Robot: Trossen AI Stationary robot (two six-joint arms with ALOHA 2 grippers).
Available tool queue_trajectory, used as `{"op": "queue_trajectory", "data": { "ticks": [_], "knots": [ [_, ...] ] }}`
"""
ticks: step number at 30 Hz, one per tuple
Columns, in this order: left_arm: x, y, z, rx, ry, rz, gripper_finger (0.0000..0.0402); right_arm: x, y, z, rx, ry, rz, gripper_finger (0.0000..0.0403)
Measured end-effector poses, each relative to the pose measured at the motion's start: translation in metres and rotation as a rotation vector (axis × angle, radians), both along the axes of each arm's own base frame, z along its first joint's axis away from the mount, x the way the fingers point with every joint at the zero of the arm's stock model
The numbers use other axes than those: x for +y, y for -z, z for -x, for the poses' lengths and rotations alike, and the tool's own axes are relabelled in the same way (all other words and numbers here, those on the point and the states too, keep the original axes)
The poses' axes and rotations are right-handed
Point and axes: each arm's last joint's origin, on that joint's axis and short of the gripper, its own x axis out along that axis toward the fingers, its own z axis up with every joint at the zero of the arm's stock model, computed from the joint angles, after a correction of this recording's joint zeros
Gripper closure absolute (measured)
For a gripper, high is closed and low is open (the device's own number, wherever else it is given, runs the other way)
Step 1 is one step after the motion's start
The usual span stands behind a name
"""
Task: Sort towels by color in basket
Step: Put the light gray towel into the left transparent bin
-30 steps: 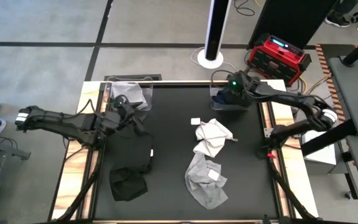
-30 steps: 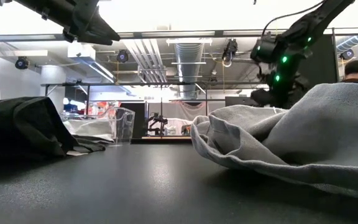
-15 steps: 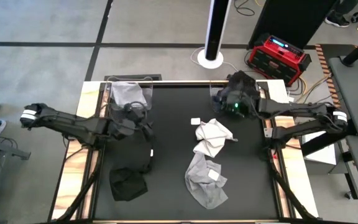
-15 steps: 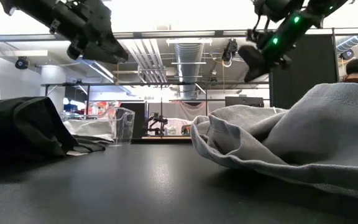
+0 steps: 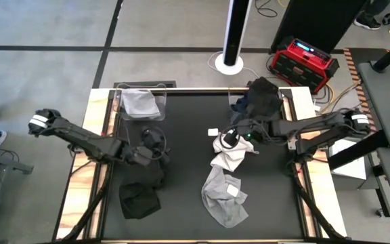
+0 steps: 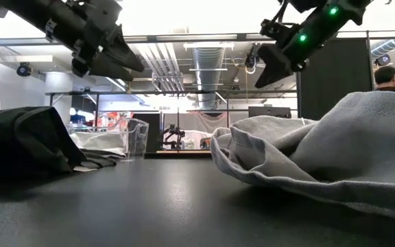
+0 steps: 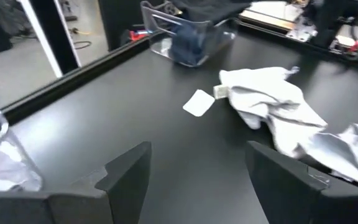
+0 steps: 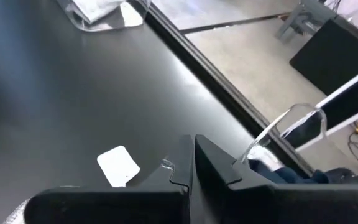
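Above the white towel [image 5: 231,144] your right gripper [image 5: 230,137] is hovering fully closed, risking pushing it aside ungrasped, while your left gripper [image 5: 156,144] is hanging open over the black towel [image 5: 151,173].

Overhead straight down; low level along the table [image 6: 149,206]; wrists close, facing each other; all but the low one sharing the white tag [image 7: 199,102].

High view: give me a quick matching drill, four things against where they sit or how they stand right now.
Things:
1. left gripper
2. right gripper
3. black towel
4. clear bin with light towels

States:
A. far-left corner of the mat
B. jaws shut, over the white towel
C. jaws open, above the dark cloth
D. crumpled at the near-left

Pairs: 1-C, 2-B, 3-D, 4-A
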Motion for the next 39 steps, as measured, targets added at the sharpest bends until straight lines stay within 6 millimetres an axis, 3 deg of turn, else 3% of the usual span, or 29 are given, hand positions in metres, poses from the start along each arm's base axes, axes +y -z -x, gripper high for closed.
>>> {"op": "queue_trajectory", "data": {
  "ticks": [9, 18, 28, 34, 39],
  "knots": [
    [-0.010, 0.002, -0.005, 0.015, 0.029, 0.001, 0.0157, 0.002, 0.020, -0.011, 0.043, 0.016, -0.032, 0.0394],
    [-0.013, 0.000, -0.014, 0.035, 0.037, -0.024, 0.0157, 0.001, 0.019, -0.030, -0.038, -0.061, 0.053, 0.0394],
    [-0.013, -0.004, -0.015, 0.032, 0.042, -0.041, 0.0157, 0.008, 0.023, -0.011, 0.094, -0.030, -0.021, 0.0394],
    [-0.012, -0.004, -0.015, 0.033, 0.028, -0.057, 0.0157, 0.008, 0.028, -0.010, 0.117, -0.021, -0.027, 0.0394],
    [-0.013, -0.006, -0.017, 0.005, 0.044, -0.042, 0.0157, 0.017, 0.017, 0.003, 0.148, -0.075, -0.108, 0.0394]
  ]
}}
